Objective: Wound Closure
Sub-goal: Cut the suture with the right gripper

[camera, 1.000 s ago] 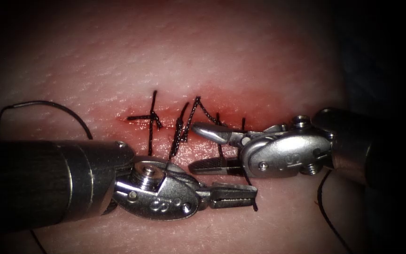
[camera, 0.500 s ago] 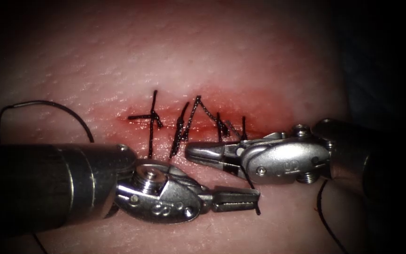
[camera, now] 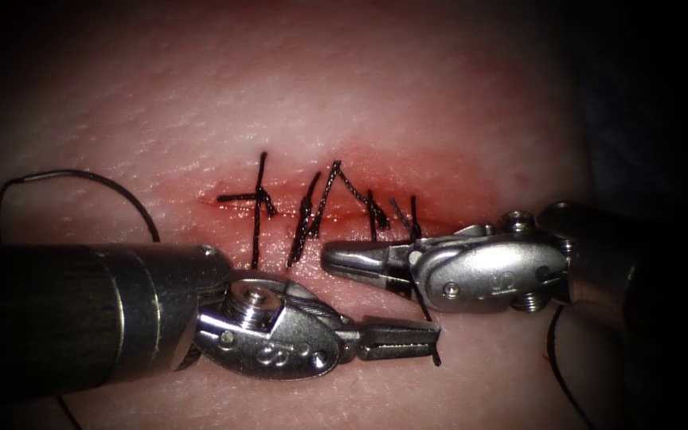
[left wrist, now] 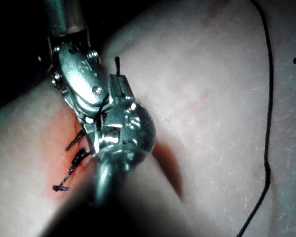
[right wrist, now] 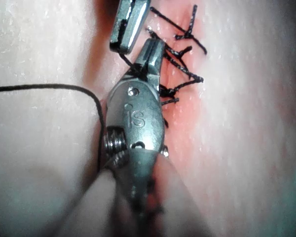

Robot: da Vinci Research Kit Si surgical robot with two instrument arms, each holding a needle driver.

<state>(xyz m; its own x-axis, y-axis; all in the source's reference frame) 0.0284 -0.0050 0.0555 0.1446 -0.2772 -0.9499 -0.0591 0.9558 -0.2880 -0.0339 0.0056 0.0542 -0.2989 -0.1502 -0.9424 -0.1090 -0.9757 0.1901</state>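
On the tissue (camera: pixel 344 103) the cut (camera: pixel 447 215) runs across, reddened and crossed by several dark stitches (camera: pixel 258 211). My left tool (camera: pixel 400 338) lies below the cut, its jaws shut on the thread (camera: pixel 436 350) near a short free end, also seen as a stub (left wrist: pixel 117 61). My right tool (camera: pixel 352 259) comes in just above it, its jaws shut on the strand that runs down from the last stitch (camera: pixel 412 216). My right jaws (right wrist: pixel 150 49) lie beside the stitches, close to the left tool's tip (right wrist: pixel 128 24). Neither tool holds a needle.
A thin dark arc (camera: pixel 81 175) lies on the tissue at the far left; I cannot tell whether it is needle or thread. Loose thread (camera: pixel 555 358) trails down under the right tool, and another length (left wrist: pixel 269 98) lies on the tissue.
My right jaws stood open around the strand a second ago and have closed on it; the tool has shifted slightly right. My left tool has kept its grip and place.
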